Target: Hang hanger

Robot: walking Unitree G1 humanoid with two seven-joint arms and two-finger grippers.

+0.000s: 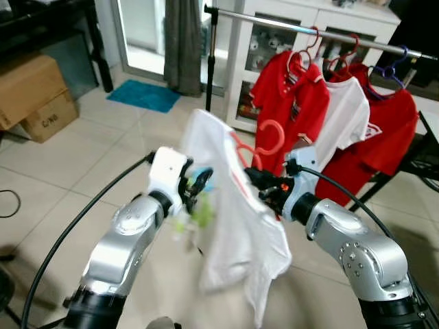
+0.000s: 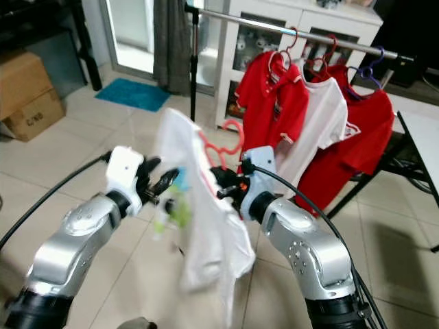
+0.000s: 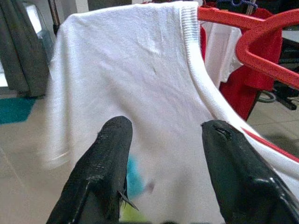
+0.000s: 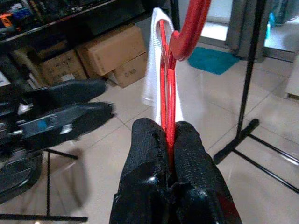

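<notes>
1. Two black fingers [image 4: 154, 154] of my right gripper [image 4: 169, 135] pinch the red hanger [image 1: 264, 145], draped with a white shirt [image 1: 236, 226].
2. My left gripper [image 3: 163, 140] stands spread, just beside the shirt.
3. I see the rail [image 1: 322, 31] beyond, bearing three hung shirts [image 1: 343, 116].

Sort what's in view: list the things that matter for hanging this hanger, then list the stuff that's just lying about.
Job in hand:
- red hanger, pinched in the right gripper
- white shirt draped on it
- left gripper, open by the shirt
- clothes rail

Just lying about:
- cardboard boxes
- teal mat
- grey curtain
- white cabinet
</notes>
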